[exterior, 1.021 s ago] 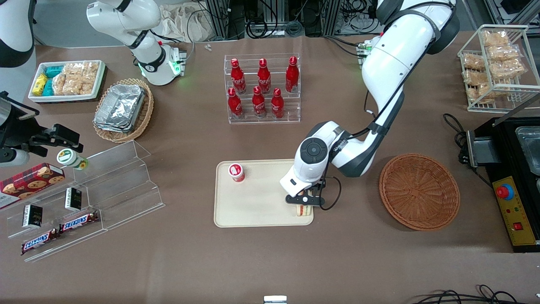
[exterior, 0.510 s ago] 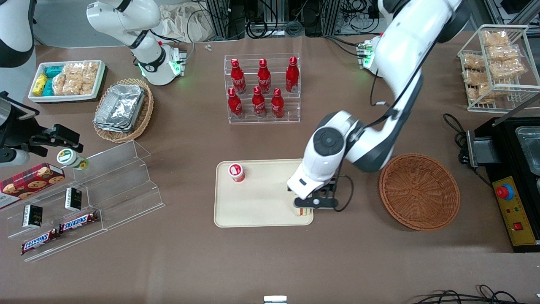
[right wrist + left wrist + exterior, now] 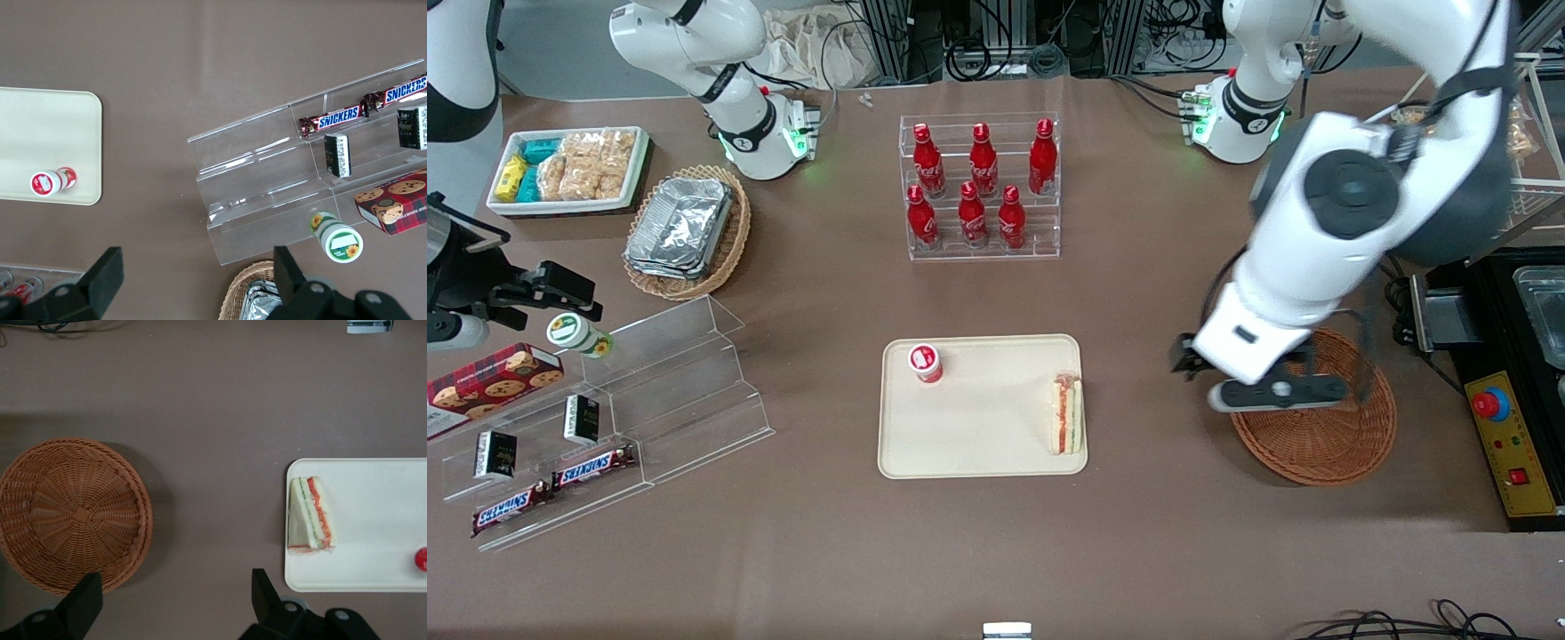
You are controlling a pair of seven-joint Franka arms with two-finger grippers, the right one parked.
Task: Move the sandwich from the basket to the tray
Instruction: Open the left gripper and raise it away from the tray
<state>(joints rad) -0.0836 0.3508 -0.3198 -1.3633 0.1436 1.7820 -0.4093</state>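
The sandwich, a wrapped wedge with orange-red and green layers, lies on the cream tray at its end nearest the basket. The reddish-brown wicker basket holds nothing. My gripper hangs open high above the table, over the basket's edge nearest the tray, with nothing between its fingers. It is well apart from the sandwich.
A small red-and-white cup stands on the tray's other end. A clear rack of red bottles stands farther from the front camera. A black box with a red button sits beside the basket. Clear snack shelves lie toward the parked arm's end.
The gripper was down over the sandwich on the tray. It has let go, risen and swung away toward the basket, leaving the sandwich lying on the tray.
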